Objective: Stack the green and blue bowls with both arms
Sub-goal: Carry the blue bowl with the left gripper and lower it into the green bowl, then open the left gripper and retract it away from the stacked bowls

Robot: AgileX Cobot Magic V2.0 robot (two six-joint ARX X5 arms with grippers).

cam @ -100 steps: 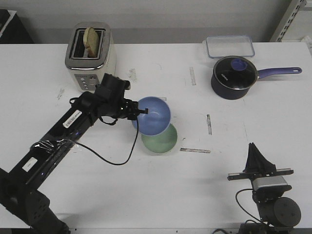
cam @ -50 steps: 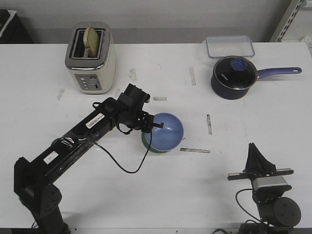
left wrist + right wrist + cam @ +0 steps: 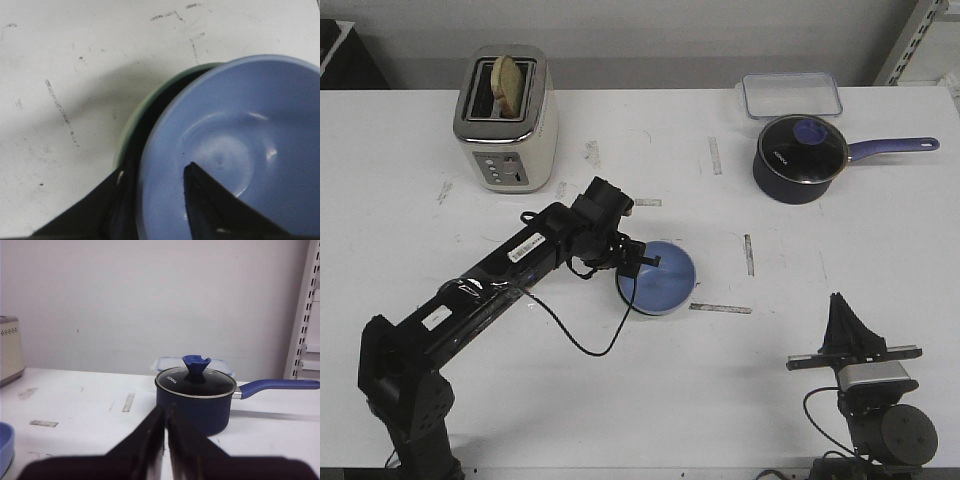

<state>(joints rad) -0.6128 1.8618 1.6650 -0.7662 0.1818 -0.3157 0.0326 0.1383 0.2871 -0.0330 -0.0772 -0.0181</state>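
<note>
The blue bowl (image 3: 660, 278) sits nested in the green bowl near the table's middle. In the front view the green bowl is almost fully hidden under it. In the left wrist view a strip of the green bowl's rim (image 3: 129, 125) shows beside the blue bowl (image 3: 235, 145). My left gripper (image 3: 638, 263) is opening at the blue bowl's near-left rim, one finger inside and one outside (image 3: 156, 171). My right gripper (image 3: 841, 306) is shut and empty, parked at the front right, far from the bowls (image 3: 165, 409). The blue bowl's edge shows in the right wrist view (image 3: 4, 447).
A toaster (image 3: 505, 115) with bread stands at the back left. A dark purple saucepan (image 3: 800, 158) with a glass lid and a clear container (image 3: 791, 95) are at the back right. The saucepan also shows in the right wrist view (image 3: 195, 402). Tape marks dot the table.
My left arm carried the blue bowl to the right and down onto the green bowl, which is now covered. The right arm has not moved.
</note>
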